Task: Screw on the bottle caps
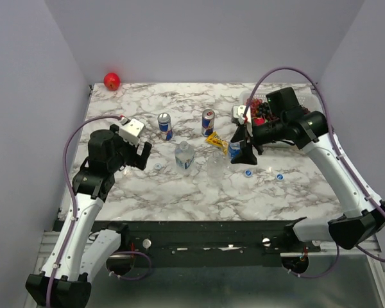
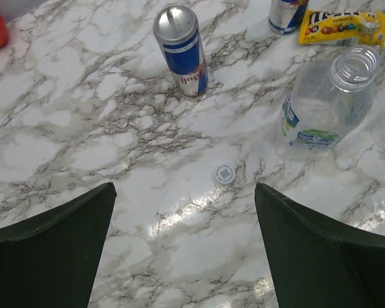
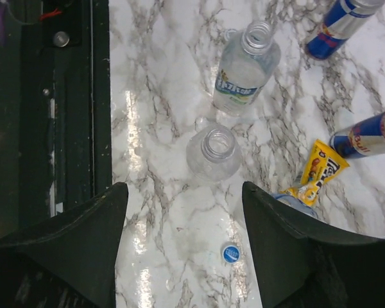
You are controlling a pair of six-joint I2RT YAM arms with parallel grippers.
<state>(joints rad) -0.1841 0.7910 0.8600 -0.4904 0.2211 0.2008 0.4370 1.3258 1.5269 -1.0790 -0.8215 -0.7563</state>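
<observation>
Three open-necked bottles stand mid-table: a labelled one (image 1: 185, 157) (image 2: 327, 102) (image 3: 246, 67), a clear one (image 1: 216, 165) (image 3: 213, 152), and a third (image 1: 234, 149) (image 3: 295, 202) mostly hidden behind my right gripper. A whitish cap (image 1: 157, 167) (image 2: 224, 174) lies just ahead of my left gripper (image 1: 141, 156) (image 2: 185, 187), which hangs open and empty. A blue cap (image 1: 248, 172) (image 3: 230, 253) lies on the marble under my right gripper (image 1: 244, 151) (image 3: 185, 186), nearer its right finger. That gripper is open with nothing touched. Another blue cap (image 1: 280, 176) lies further right.
Two blue-and-silver cans (image 1: 165, 126) (image 1: 208, 122) stand behind the bottles. A yellow candy pack (image 1: 217, 141) lies beside the third bottle. A clear tray of berries (image 1: 263, 109) sits at the back right. A red ball (image 1: 111, 81) rests in the back left corner.
</observation>
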